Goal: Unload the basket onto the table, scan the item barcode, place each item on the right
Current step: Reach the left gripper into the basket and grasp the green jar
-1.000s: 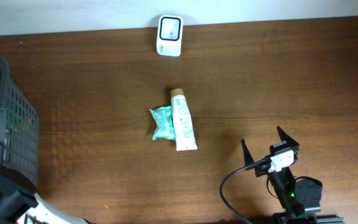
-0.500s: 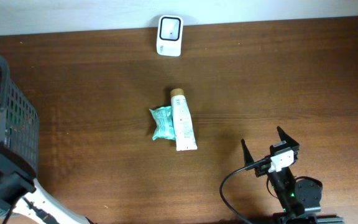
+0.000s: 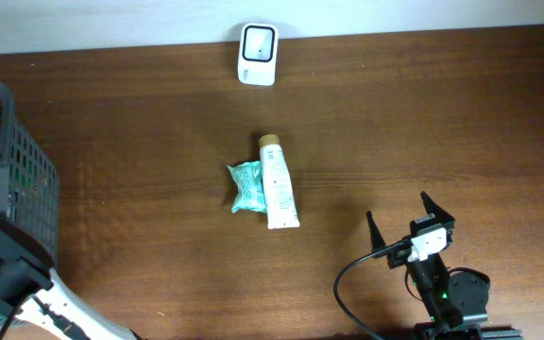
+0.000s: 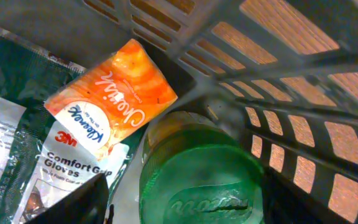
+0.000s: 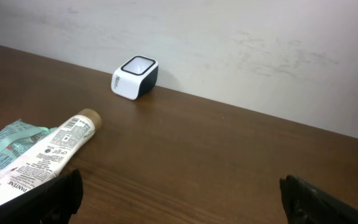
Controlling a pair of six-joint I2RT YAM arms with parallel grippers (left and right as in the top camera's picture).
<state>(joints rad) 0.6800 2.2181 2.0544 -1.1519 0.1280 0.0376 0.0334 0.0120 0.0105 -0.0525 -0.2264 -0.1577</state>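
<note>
From overhead, a white barcode scanner (image 3: 258, 42) sits at the far edge of the dark wooden table (image 3: 442, 123), against the wall. Mid-table, a white tube (image 3: 278, 184) lies with its tan cap toward the scanner, and a teal packet (image 3: 246, 186) touches its left side. A grey mesh basket (image 3: 12, 161) stands at the left edge, with the left arm (image 3: 3, 274) reaching into it. The right gripper (image 3: 396, 206) rests near the front right with its fingers spread wide and nothing between them. The left wrist view looks down into the basket: an orange tissue pack (image 4: 114, 84) lies over a glove packet (image 4: 39, 165), beside a jar with a green lid (image 4: 201, 183). The jaws of the left gripper stand part open. In the right wrist view, both fingertips sit at the bottom corners, well apart, with the tube, packet and scanner ahead on the table.
</note>
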